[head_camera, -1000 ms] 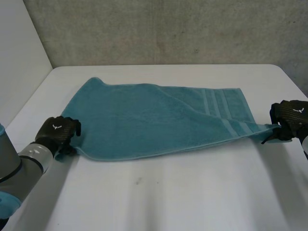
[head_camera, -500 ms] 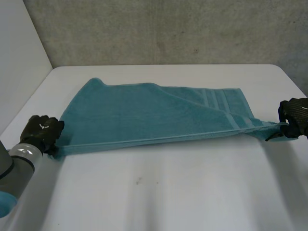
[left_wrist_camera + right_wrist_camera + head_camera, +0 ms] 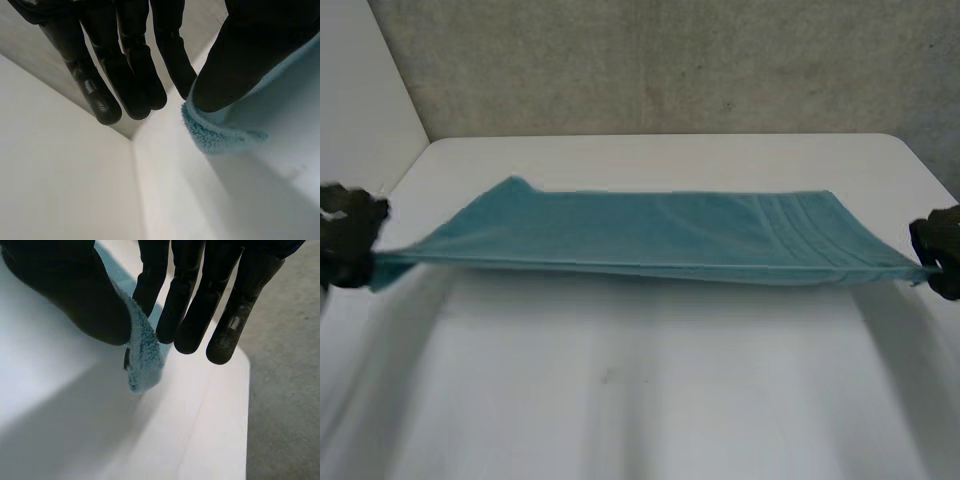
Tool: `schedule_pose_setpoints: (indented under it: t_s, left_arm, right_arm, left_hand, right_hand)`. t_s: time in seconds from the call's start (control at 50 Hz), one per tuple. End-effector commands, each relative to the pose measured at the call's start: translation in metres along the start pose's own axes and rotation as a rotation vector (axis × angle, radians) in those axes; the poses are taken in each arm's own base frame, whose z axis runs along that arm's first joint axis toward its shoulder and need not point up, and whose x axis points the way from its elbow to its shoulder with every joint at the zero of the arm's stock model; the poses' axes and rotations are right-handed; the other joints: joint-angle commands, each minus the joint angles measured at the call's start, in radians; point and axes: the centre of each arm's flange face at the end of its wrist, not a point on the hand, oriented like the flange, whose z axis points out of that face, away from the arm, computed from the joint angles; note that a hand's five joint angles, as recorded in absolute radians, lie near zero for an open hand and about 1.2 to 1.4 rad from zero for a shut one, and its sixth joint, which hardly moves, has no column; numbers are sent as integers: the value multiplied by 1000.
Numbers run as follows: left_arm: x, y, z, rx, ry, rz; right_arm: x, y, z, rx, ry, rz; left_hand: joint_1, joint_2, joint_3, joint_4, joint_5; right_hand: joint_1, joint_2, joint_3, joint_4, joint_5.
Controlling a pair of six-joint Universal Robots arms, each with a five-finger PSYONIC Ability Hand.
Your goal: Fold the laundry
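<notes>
Towel taut, long axis running between my hands, near edge raised over table. Left hand pinches the near left corner, right hand the near right; far edge lies straight ahead, equally distant from both

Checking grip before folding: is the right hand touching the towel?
Touching. Right wrist view shows the right hand pinching the towel corner between thumb and fingers.

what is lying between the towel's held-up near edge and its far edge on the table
Nothing visible. The left hand and right hand each pinch a near corner of the teal towel, stretched taut between them; no other object lies on the towel or on the table beyond it.
</notes>
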Motion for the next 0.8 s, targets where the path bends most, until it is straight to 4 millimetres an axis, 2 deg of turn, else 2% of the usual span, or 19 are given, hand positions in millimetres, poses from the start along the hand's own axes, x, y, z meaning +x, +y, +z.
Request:
schedule_pose_setpoints:
  t_s: [0.02, 0.1, 0.16, 0.26, 0.34, 0.36, 0.42, 0.48, 0.5, 0.52, 0.54, 0.56, 0.58, 0.6, 0.64, 0.68, 0.74, 0.76, 0.8]
  left_arm:
    - [-13, -27, -32, 66, -15, 13]
    - [-5, -22, -32, 52, 41, 6]
    - [5, -6, -22, -8, 102, -2]
    - [26, 23, 1, -112, 210, -12]
    - [38, 41, 27, -135, 251, 24]
    - [43, 47, 40, -129, 257, 48]
    - [48, 44, 62, -85, 252, 87]
    - [41, 18, 93, 23, 184, 139]
    - [36, 8, 100, 58, 156, 150]
    - [25, -17, 115, 136, 98, 165]
    - [17, -30, 122, 174, 64, 167]
    - [8, -45, 128, 220, 27, 169]
    - [-2, -60, 133, 267, -12, 171]
    - [-25, -91, 140, 364, -98, 172]
    - [-44, -122, 142, 470, -176, 163]
    - [-69, -159, 137, 619, -277, 115]
    - [-91, -180, 129, 727, -362, 52]
    - [-102, -191, 121, 780, -404, 15]
    - [-105, -194, 116, 809, -412, -14]
  right_arm:
    - [-3, -21, -57, -99, -101, -224]
    - [-4, -23, -62, -87, -96, -249]
    - [-6, -18, -57, -96, -106, -243]
    - [-11, 7, -14, -145, -149, -224]
    - [-13, 19, 15, -176, -149, -198]
    - [-14, 20, 21, -181, -145, -192]
    - [-19, 15, 39, -176, -128, -185]
    - [-16, -12, 63, -102, -48, -192]
    - [-7, -36, 69, -37, 18, -187]
    - [2, -52, 71, 10, 65, -182]
    - [11, -69, 71, 60, 115, -173]
    - [31, -105, 67, 176, 213, -144]
    - [41, -123, 64, 239, 259, -125]
    - [50, -138, 60, 299, 299, -101]
    - [72, -173, 49, 461, 382, -20]
    - [84, -188, 40, 551, 423, 31]
    - [98, -216, 4, 719, 479, 92]
    - [99, -219, -5, 738, 485, 99]
    - [93, -215, -16, 733, 463, 93]
  left_hand:
    - [264, 198, 205, 203, 257]
    - [264, 198, 205, 203, 257]
    - [264, 198, 205, 203, 257]
    - [264, 198, 205, 203, 257]
    - [264, 198, 205, 203, 257]
    - [264, 198, 205, 203, 257]
    - [264, 198, 205, 203, 257]
    - [264, 198, 205, 203, 257]
    - [264, 198, 205, 203, 257]
    - [264, 198, 205, 203, 257]
    - [264, 198, 205, 203, 257]
    - [264, 198, 205, 203, 257]
    - [264, 198, 205, 203, 257]
    - [264, 198, 205, 203, 257]
    - [264, 198, 205, 203, 257]
    - [264, 198, 205, 203, 257]
    - [264, 198, 205, 203, 257]
    - [264, 198, 205, 203, 257]
    - [264, 198, 205, 203, 257]
  right_hand:
    - [419, 219, 209, 203, 235]
    - [419, 219, 209, 203, 235]
    - [419, 219, 209, 203, 235]
    - [419, 219, 209, 203, 235]
    - [419, 219, 209, 203, 235]
    - [419, 219, 209, 203, 235]
    - [419, 219, 209, 203, 235]
    - [419, 219, 209, 203, 235]
    - [419, 219, 209, 203, 235]
    - [419, 219, 209, 203, 235]
    - [419, 219, 209, 203, 235]
    - [419, 219, 209, 203, 235]
    - [419, 219, 209, 203, 235]
    - [419, 219, 209, 203, 235]
    - [419, 219, 209, 203, 235]
    - [419, 219, 209, 203, 235]
    - [419, 219, 209, 203, 235]
    - [419, 219, 209, 203, 235]
    - [419, 219, 209, 203, 235]
